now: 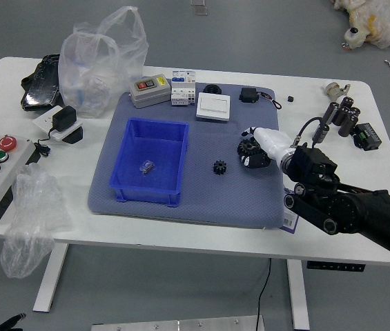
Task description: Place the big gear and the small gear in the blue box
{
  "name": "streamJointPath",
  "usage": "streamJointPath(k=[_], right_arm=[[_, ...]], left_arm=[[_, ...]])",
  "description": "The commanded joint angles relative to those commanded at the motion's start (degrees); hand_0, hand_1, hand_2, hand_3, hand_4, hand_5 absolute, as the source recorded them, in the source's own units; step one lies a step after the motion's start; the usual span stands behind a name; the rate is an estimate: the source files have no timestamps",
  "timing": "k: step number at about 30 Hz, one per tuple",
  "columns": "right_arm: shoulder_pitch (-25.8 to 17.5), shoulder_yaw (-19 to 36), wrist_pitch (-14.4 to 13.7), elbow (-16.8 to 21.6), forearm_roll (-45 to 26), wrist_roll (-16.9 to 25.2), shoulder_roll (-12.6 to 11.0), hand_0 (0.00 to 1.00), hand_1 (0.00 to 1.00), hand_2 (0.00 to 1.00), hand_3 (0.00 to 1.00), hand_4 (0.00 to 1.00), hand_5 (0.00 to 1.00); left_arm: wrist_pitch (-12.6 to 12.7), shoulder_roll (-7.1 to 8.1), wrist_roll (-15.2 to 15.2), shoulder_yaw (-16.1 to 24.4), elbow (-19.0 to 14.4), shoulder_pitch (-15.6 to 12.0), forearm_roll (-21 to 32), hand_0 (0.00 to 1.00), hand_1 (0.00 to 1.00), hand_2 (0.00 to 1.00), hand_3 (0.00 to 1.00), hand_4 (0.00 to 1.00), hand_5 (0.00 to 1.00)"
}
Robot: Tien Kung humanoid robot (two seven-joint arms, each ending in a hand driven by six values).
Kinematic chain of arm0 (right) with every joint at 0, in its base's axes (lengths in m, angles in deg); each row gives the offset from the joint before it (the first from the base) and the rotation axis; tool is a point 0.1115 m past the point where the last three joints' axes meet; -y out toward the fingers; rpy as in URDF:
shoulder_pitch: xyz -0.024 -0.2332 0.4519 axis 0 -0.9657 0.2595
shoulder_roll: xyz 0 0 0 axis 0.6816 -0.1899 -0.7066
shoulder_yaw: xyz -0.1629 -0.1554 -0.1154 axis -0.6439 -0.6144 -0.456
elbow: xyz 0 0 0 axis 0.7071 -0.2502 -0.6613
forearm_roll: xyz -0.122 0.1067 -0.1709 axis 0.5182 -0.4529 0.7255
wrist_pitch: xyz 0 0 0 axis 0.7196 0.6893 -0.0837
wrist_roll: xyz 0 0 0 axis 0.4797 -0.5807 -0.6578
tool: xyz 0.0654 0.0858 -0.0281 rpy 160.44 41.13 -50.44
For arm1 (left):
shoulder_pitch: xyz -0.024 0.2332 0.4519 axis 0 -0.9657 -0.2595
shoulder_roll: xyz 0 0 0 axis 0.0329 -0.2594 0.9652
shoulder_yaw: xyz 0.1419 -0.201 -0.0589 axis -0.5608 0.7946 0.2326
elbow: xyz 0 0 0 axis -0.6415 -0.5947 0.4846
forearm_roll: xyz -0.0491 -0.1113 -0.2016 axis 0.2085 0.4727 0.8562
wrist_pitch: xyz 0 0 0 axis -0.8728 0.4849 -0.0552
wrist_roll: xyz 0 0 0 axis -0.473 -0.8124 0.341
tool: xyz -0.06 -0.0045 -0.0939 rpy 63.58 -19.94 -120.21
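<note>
Pick-up, big gear, right of small gear | right robot hand at it, grip unclear | secure, lift high, lower inside blue box toward counter's left edge | left robot hand off near-left corner, state unclear

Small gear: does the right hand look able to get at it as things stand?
Probably yes: the small gear lies uncovered on the mat near the right hand, with nothing against it. That hand is at the big gear, though, which may come first.

No readable text or labels.
</note>
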Motion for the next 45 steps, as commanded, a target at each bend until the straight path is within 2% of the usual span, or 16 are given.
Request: streamJointPath(k=[4, 5, 11, 12, 13, 17, 18, 23, 24, 29, 30, 33, 40, 45], right_arm=[[0.1, 0.5, 1.2, 0.2, -0.6, 0.6, -0.1, 0.288, 0.404, 0.752, 0.824, 0.420, 0.210], [0.1, 0.5, 1.5, 0.2, -0.7, 0.7, -0.1, 0.299, 0.402, 0.752, 0.819, 0.456, 0.207], [0.1, 0.1, 2.0, 0.0, -0.9, 0.5, -0.1, 0.299, 0.402, 0.752, 0.819, 0.456, 0.207], [0.1, 0.0, 2.1, 0.0, -1.0, 0.4, -0.1, 0.300, 0.396, 0.691, 0.773, 0.399, 0.221], [0.1, -0.2, 2.1, 0.0, -1.0, 0.3, -0.1, 0.300, 0.396, 0.691, 0.773, 0.399, 0.221], [0.1, -0.4, 2.0, 0.0, -1.0, 0.1, -0.1, 0.300, 0.396, 0.691, 0.773, 0.399, 0.221], [0.1, -0.5, 1.8, 0.0, -1.0, 0.1, -0.1, 0.296, 0.391, 0.634, 0.726, 0.393, 0.237], [0.1, -0.5, 0.5, 0.3, -0.7, -0.2, -0.2, 0.296, 0.391, 0.634, 0.726, 0.393, 0.237], [0.1, -0.6, 0.3, 0.4, -0.7, -0.3, -0.3, 0.287, 0.365, 0.474, 0.649, 0.380, 0.250], [0.1, -0.6, -1.2, 0.8, -0.2, -0.4, -0.4, 0.287, 0.365, 0.474, 0.649, 0.380, 0.250], [0.1, -0.6, -1.4, 0.9, -0.1, -0.4, -0.4, 0.261, 0.338, 0.375, 0.542, 0.441, 0.218], [0.2, -0.4, -1.9, 1.3, 0.2, -0.4, -0.5, 0.261, 0.338, 0.375, 0.542, 0.441, 0.218], [1.1, 0.5, -2.9, 4.8, 2.0, -0.9, -0.7, 0.258, 0.335, 0.367, 0.529, 0.451, 0.219], [2.0, -0.5, -3.2, 9.1, 3.7, -1.9, 0.0, 0.263, 0.335, 0.367, 0.538, 0.451, 0.227]], left_arm=[[0.0, -0.01, 0.0, -0.1, 0.0, 0.0, 0.1, 0.652, 0.399, 0.467, 0.718, 0.704, 0.678], [0.0, -0.01, 0.0, -0.2, 0.0, 0.0, 0.1, 0.652, 0.399, 0.463, 0.717, 0.694, 0.695], [0.0, -0.03, -0.1, -0.2, 0.0, 0.0, 0.2, 0.652, 0.399, 0.463, 0.717, 0.694, 0.695], [0.0, -0.03, -0.1, -0.2, 0.0, 0.0, 0.2, 0.652, 0.399, 0.464, 0.716, 0.688, 0.702], [0.0, -0.04, -0.1, -0.2, 0.0, 0.0, 0.2, 0.652, 0.399, 0.464, 0.716, 0.688, 0.702], [0.0, -0.03, -0.1, -0.1, 0.0, -0.1, 0.2, 0.652, 0.399, 0.464, 0.716, 0.688, 0.702], [0.1, -0.02, -0.1, -0.2, 0.0, -0.1, 0.2, 0.652, 0.399, 0.470, 0.718, 0.680, 0.709], [0.1, -0.01, -0.2, -0.2, 0.0, -0.1, 0.2, 0.652, 0.399, 0.470, 0.718, 0.680, 0.709], [0.1, 0.00, -0.2, -0.2, 0.0, -0.1, 0.2, 0.652, 0.400, 0.475, 0.722, 0.673, 0.713], [0.1, 0.03, -0.3, -0.2, 0.0, -0.1, 0.3, 0.652, 0.400, 0.475, 0.722, 0.673, 0.713], [0.1, 0.04, -0.3, -0.2, 0.0, -0.1, 0.3, 0.652, 0.404, 0.482, 0.722, 0.673, 0.718], [0.2, 0.04, -0.3, -0.2, 0.0, -0.1, 0.3, 0.652, 0.404, 0.482, 0.722, 0.673, 0.718], [0.2, 0.05, -0.2, -0.2, 0.0, -0.2, 0.2, 0.652, 0.414, 0.487, 0.722, 0.678, 0.723], [0.2, 0.02, -0.2, -0.2, -0.1, -0.4, 0.3, 0.652, 0.419, 0.491, 0.721, 0.682, 0.726]])
